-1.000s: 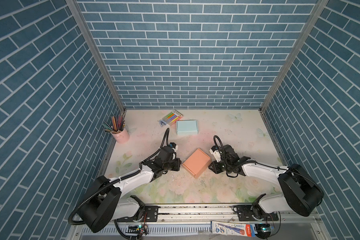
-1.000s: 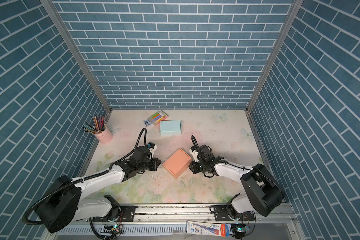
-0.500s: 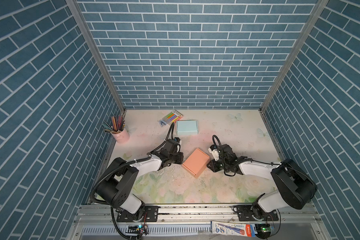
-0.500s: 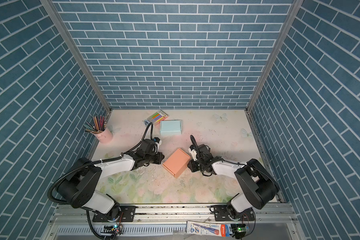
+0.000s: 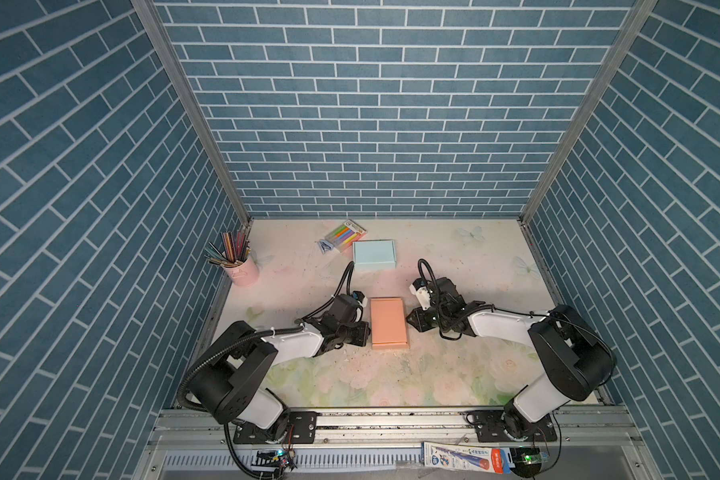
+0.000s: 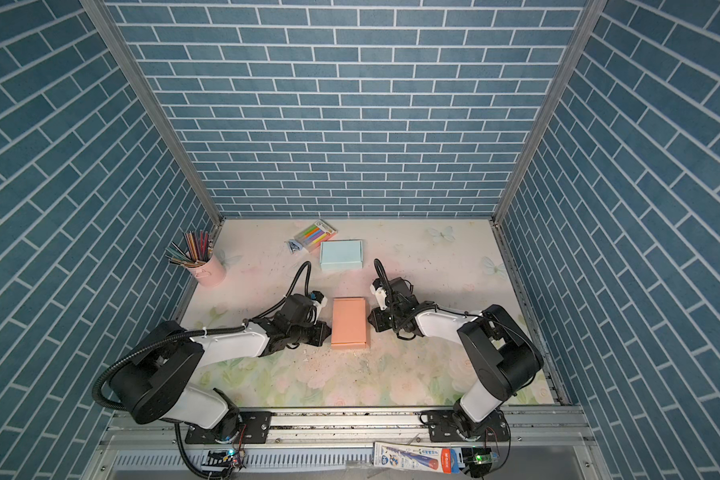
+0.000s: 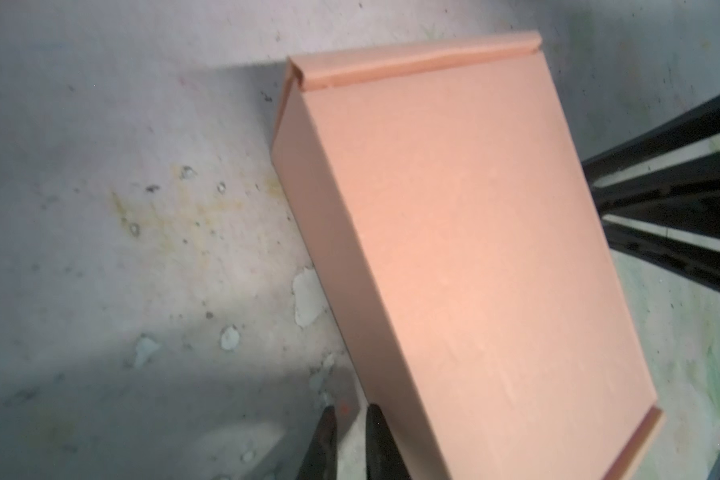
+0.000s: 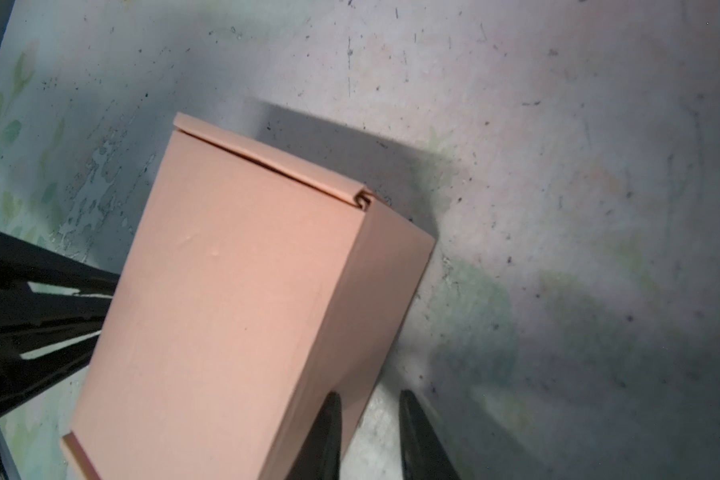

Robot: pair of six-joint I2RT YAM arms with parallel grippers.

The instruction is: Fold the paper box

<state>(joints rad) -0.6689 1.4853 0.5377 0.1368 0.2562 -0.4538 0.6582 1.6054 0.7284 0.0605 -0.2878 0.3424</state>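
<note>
Item: paper box, salmon-orange, closed, lying flat near the middle of the tabletop in both top views, its long sides running 12 to 6 o'clock. The wrist views show a tucked flap edge along each short end.

Left tool — low on the tabletop at about 8 o'clock of the paper box, tips right at its left long side; contact cannot be told. In the left wrist view its fingers are parted by a narrow gap with bare tabletop between them. Nothing is gripped, and the box wall lies just beside one finger.

Right tool — at 3 o'clock of the paper box, tips at its right long side. In the right wrist view its fingers stand apart with nothing between them. One overlaps the box's side wall; contact unclear.

Other stock:
- light blue box, at 12 o'clock of the paper box, apart from it
- marker pack, at 11 o'clock, just beside the light blue box
- pink cup of coloured pencils, at 10 o'clock, at the tabletop's edge
</note>
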